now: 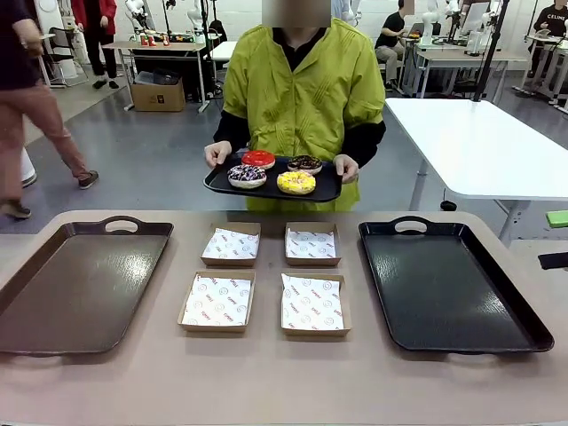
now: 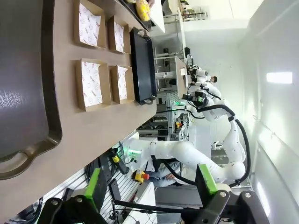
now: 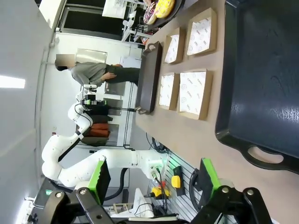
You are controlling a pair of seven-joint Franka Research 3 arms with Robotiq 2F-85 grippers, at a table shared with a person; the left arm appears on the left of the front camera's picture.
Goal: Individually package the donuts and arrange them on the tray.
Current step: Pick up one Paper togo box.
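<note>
Beside the table [image 2: 93,130], left gripper [image 2: 150,182] wide open — empty, right gripper [image 3: 154,175] the same.

Four donuts [image 1: 258,159] [image 1: 304,164] [image 1: 247,176] [image 1: 295,182] ride on one small black tray [image 1: 330,188] at twelve o'clock. Four paper-lined boxes [image 1: 231,244] [image 1: 311,244] [image 1: 217,301] [image 1: 314,303] lie at centre. Two large trays flank them: one [image 1: 80,284] at nine o'clock, one [image 1: 448,284] at three.

Red donut [image 1: 258,159], apparently dark chocolate donut [image 1: 304,164], sprinkled chocolate donut [image 1: 247,176], yellow donut [image 1: 295,182]: all flat on a black tray [image 1: 213,184].
</note>
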